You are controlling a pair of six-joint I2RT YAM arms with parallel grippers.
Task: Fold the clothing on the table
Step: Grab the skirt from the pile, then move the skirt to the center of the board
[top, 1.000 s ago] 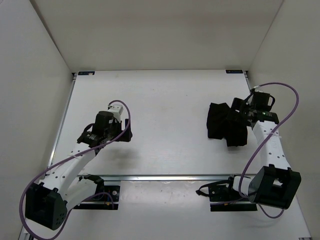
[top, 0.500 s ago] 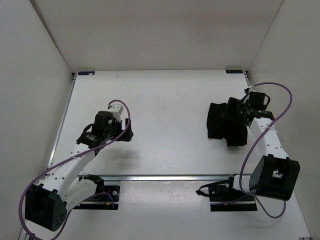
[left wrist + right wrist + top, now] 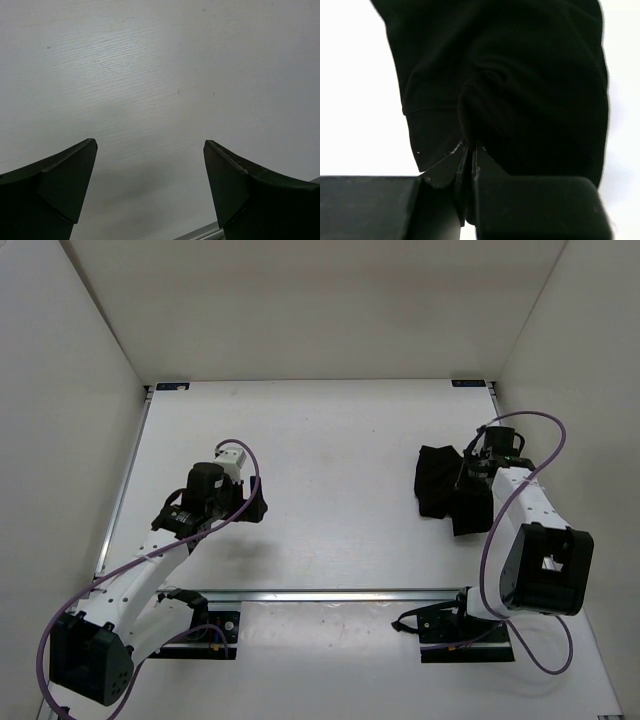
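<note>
The black clothing (image 3: 438,486) lies bunched on the right half of the white table (image 3: 320,430). My right gripper (image 3: 468,476) sits at the garment's right side. In the right wrist view the right gripper (image 3: 470,148) is shut, its jaws pinched together on a puckered fold of the clothing (image 3: 520,75) near a hemmed corner. My left gripper (image 3: 213,512) hovers over the left half of the table, far from the garment. In the left wrist view the left gripper (image 3: 150,145) is open, with only bare table (image 3: 150,75) between its fingers.
A metal rail (image 3: 330,594) runs along the near edge of the table, with both arm bases in front of it. White walls stand on the left, back and right. A purple cable (image 3: 545,450) loops beside the right arm.
My right gripper moved in over the right side of the clothing and went from open to shut on a fold. The left arm barely moved and stayed open.
</note>
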